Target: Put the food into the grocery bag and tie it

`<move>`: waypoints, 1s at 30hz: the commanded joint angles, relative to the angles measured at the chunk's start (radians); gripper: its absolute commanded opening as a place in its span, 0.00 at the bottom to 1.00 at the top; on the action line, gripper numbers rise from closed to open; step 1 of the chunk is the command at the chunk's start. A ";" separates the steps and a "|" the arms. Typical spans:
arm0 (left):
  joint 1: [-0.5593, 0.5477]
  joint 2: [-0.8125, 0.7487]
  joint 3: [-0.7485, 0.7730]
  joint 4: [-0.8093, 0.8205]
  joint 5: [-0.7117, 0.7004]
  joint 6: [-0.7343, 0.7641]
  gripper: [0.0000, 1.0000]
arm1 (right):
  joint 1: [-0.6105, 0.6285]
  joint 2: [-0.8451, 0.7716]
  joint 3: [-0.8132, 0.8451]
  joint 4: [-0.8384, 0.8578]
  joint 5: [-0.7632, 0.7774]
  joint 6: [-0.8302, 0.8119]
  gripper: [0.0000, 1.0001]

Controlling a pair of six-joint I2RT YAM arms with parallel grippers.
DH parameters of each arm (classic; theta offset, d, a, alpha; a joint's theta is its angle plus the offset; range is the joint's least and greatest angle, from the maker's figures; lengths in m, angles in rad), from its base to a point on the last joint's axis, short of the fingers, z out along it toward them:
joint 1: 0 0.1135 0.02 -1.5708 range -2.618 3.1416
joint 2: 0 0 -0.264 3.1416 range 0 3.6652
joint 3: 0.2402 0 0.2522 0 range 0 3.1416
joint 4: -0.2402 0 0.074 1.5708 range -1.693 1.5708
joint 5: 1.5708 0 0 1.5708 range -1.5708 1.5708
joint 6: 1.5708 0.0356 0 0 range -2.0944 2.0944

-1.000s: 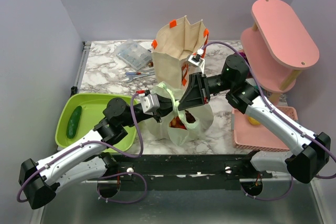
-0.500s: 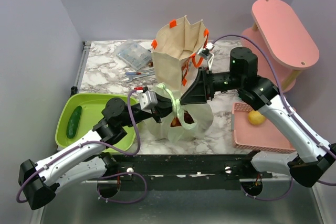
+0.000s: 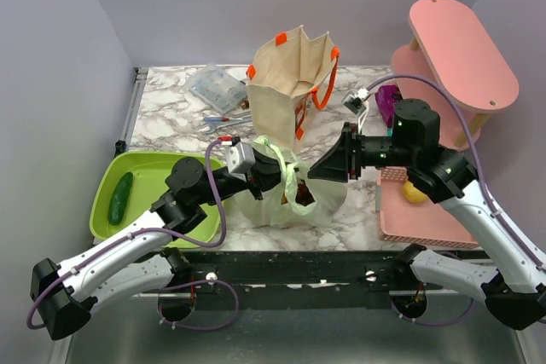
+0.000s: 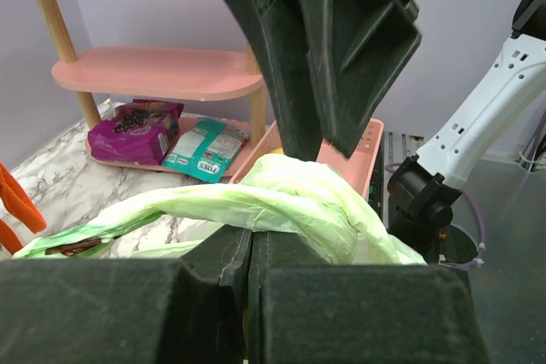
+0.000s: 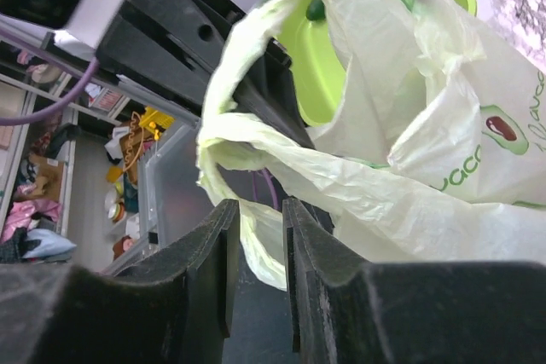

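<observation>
Left wrist: bunched grocery bag handle

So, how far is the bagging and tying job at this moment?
Done: red food sits inside the grocery bag. In hand: the left fingers are shut on one twisted handle; the right fingers are empty, just short of the handles. Left: no finished knot shows yet, and a lemon lies on the pink tray.

Lab; grey-walled marble table
</observation>
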 commanded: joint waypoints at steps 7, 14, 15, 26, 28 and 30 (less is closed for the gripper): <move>-0.007 0.021 0.043 0.009 -0.003 -0.054 0.00 | 0.002 -0.004 -0.098 0.070 -0.076 0.035 0.33; -0.008 0.038 0.049 0.012 -0.002 -0.071 0.00 | 0.003 0.014 -0.113 0.124 -0.048 0.038 0.33; -0.008 0.041 0.049 0.013 -0.002 -0.074 0.00 | 0.003 0.020 -0.110 0.124 -0.037 0.033 0.33; -0.008 0.060 0.044 0.020 -0.008 -0.085 0.00 | 0.010 0.033 -0.141 0.132 -0.028 0.018 0.35; -0.008 0.063 0.038 0.028 -0.010 -0.092 0.00 | 0.015 0.033 -0.152 0.146 -0.028 0.026 0.35; -0.008 0.067 0.031 0.038 -0.010 -0.101 0.00 | 0.020 0.036 -0.158 0.157 -0.024 0.032 0.36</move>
